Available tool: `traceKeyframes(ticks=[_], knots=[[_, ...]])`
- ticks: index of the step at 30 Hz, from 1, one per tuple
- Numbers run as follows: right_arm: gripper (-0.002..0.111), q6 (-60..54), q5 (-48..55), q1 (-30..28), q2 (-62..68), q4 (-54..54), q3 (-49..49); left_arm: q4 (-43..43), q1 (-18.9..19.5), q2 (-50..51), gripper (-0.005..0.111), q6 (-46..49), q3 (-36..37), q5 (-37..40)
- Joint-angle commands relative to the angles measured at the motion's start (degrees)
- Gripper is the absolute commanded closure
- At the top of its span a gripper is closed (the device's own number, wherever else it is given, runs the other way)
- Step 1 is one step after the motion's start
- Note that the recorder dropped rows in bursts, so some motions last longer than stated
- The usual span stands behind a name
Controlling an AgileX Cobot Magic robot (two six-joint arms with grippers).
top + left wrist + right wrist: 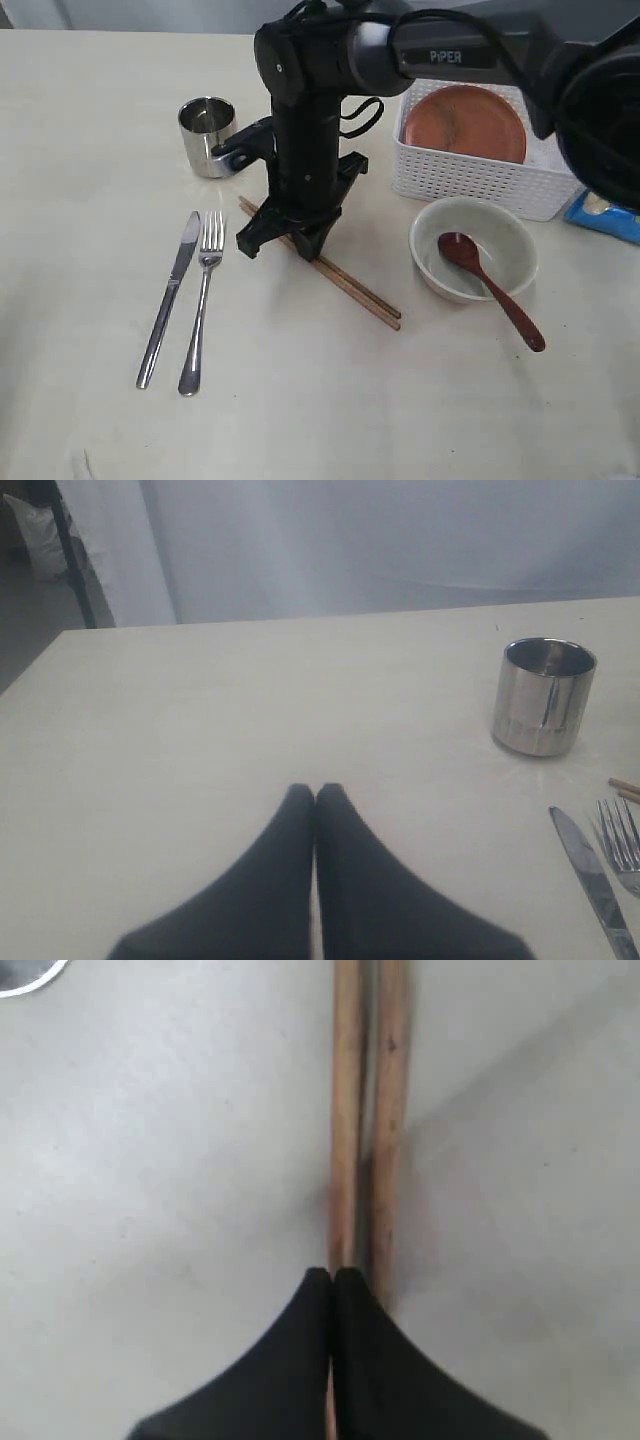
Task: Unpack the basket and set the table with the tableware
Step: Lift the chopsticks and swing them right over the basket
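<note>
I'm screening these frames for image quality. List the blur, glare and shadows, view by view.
Exterior view: sharp and evenly lit, with glints on the steel cup and only faint shadows. Left wrist view: the left gripper is dark and blurred, the cup crisp. Right wrist view: the chopsticks and right gripper are both soft.

Logged right gripper [305, 245] low over chopsticks [360, 291], knife [170, 300] and fork [200, 310] left, spoon [492, 287] in bowl [450, 290] right, plate [465, 120] in basket [470, 182] far right.
</note>
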Motion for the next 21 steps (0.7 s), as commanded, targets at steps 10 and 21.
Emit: traceKeyframes(ticks=[10, 21], knots=[[0.071, -3.1, 0.2, 0.1, -2.3, 0.5, 0.1, -0.7, 0.1, -0.2, 0.107, 0.0, 0.2, 0.0], [0.046, -6.2, -4.4, 0.2, -1.7, -0.1, 2.0, -0.7, 0.1, -0.2, 0.107, 0.0, 0.2, 0.0]])
